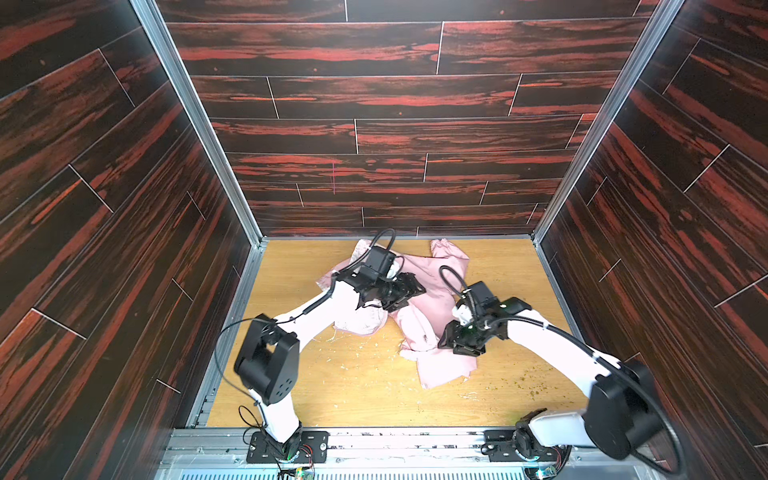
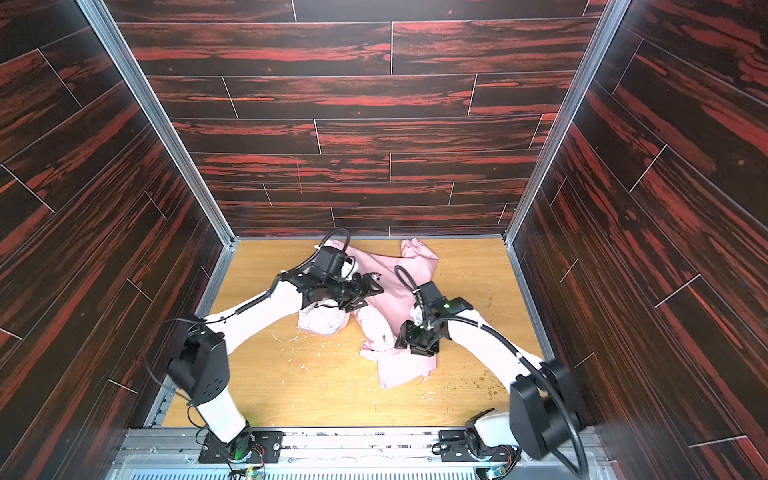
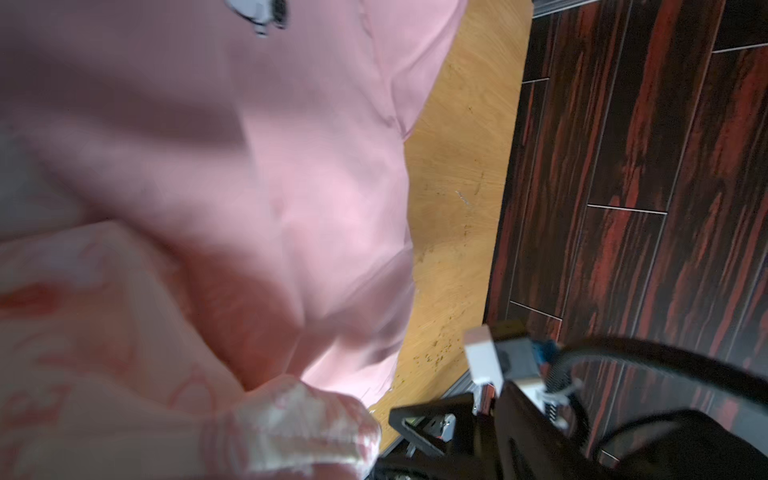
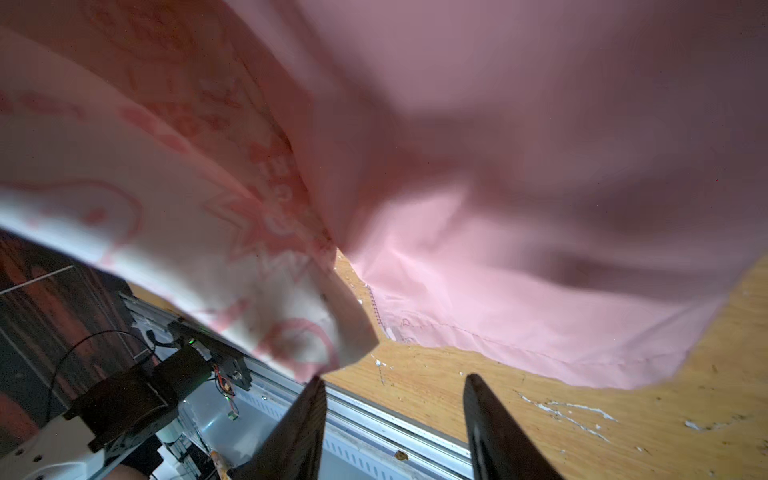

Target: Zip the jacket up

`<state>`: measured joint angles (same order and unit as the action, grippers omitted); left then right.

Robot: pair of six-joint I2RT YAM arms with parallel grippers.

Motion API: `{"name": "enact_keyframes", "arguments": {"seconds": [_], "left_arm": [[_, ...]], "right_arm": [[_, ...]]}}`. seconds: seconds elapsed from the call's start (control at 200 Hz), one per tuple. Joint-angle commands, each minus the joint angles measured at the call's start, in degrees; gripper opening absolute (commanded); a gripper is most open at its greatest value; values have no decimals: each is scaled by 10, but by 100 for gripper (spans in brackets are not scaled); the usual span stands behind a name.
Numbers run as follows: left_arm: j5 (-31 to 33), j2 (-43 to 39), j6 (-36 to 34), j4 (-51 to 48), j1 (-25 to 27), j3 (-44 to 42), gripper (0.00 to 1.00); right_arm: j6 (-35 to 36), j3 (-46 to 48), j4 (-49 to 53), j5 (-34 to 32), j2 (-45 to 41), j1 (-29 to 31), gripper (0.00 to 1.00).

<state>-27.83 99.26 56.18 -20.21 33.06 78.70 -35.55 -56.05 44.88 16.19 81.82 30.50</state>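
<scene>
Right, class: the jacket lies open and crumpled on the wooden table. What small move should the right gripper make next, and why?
Probably ease the right gripper forward and close on the jacket at its near hem corner: the jaws stand apart, empty, just short of it, and the patterned lining shows, so the front is unzipped.

Both top views look down from high, near side, sharing the desk (image 1: 374,399); wrist cams hug the jacket (image 3: 291,166).

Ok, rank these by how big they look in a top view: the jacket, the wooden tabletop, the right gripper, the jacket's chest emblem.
1. Wooden tabletop
2. Jacket
3. Right gripper, though it sits nearer the camera than the fabric
4. Chest emblem, a tiny dark mark
</scene>
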Motion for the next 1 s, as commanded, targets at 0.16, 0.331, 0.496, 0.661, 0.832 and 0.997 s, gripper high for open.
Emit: {"name": "enact_keyframes", "arguments": {"seconds": [0.16,0.331,0.496,0.661,0.832,0.997], "left_arm": [[-7,-14,-28,-48,-20,-24,77],[-14,7,-20,-36,-21,-11,77],[-24,36,-18,-30,-20,10,75],[-31,48,-26,-39,-21,27,74],[-22,32,-34,-61,-31,26,73],[-9,-28,-40,-86,-63,-1,73]], "right_arm": [[7,-64,-11,-6,66,34,55],[21,-91,-12,-12,71,37,55],[26,-97,-48,6,75,41,53],[27,-107,-63,-6,119,44,54],[32,-113,-68,-30,145,43,55],[34,-100,-84,-34,165,44,53]]}}
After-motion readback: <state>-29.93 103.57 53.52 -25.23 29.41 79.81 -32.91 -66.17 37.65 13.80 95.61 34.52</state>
